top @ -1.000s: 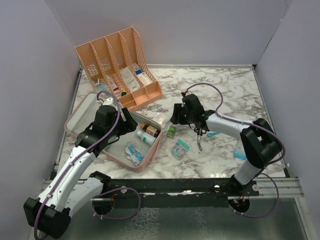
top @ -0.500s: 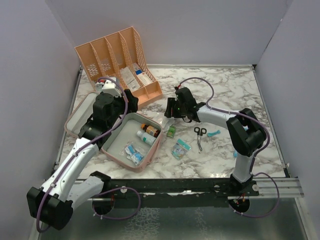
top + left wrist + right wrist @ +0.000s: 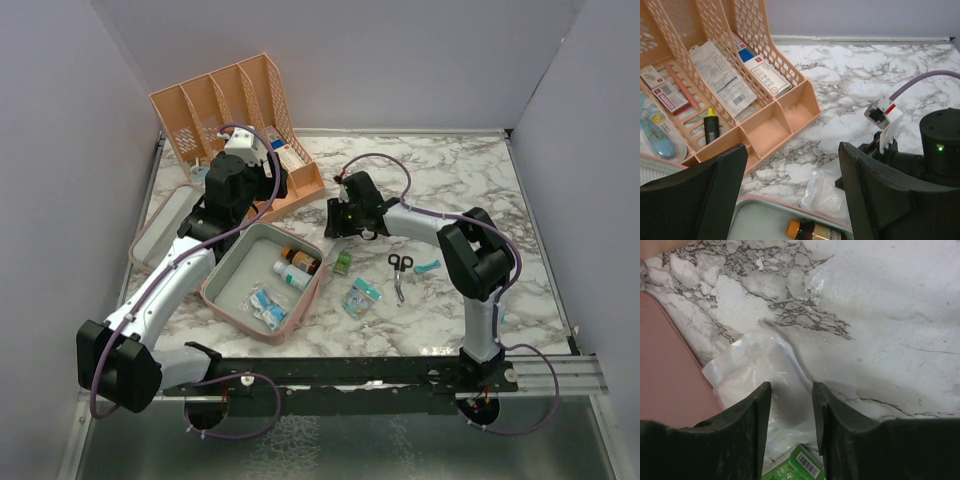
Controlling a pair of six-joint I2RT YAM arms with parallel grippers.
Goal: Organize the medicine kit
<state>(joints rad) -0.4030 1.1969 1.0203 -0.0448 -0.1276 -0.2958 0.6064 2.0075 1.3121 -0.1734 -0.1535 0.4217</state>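
The medicine kit lies open at the left: its pink tray point(image 3: 232, 278) with pale lining holds a brown bottle point(image 3: 300, 261), a white bottle point(image 3: 291, 275) and blister packs point(image 3: 265, 305); its lid point(image 3: 160, 225) lies flat behind. My left gripper point(image 3: 272, 185) is open and empty, held above the tray's far edge near the peach organizer point(image 3: 230, 120). My right gripper point(image 3: 335, 216) is closing, its jaws low over a clear plastic bag point(image 3: 750, 375) beside the kit's right edge point(image 3: 670, 385). The bag point(image 3: 827, 192) also shows in the left wrist view beside the kit rim point(image 3: 765, 204).
A green box point(image 3: 342, 263) lies just in front of the bag, also in the right wrist view point(image 3: 795, 467). A small packet point(image 3: 362, 297), scissors point(image 3: 398, 272) and a teal item point(image 3: 428, 266) lie right of the kit. The organizer point(image 3: 765, 130) holds boxes, leaflets and a marker.
My left gripper has risen from over the kit tray toward the organizer. My right gripper has moved left, away from the scissors, to the plastic bag beside the kit.
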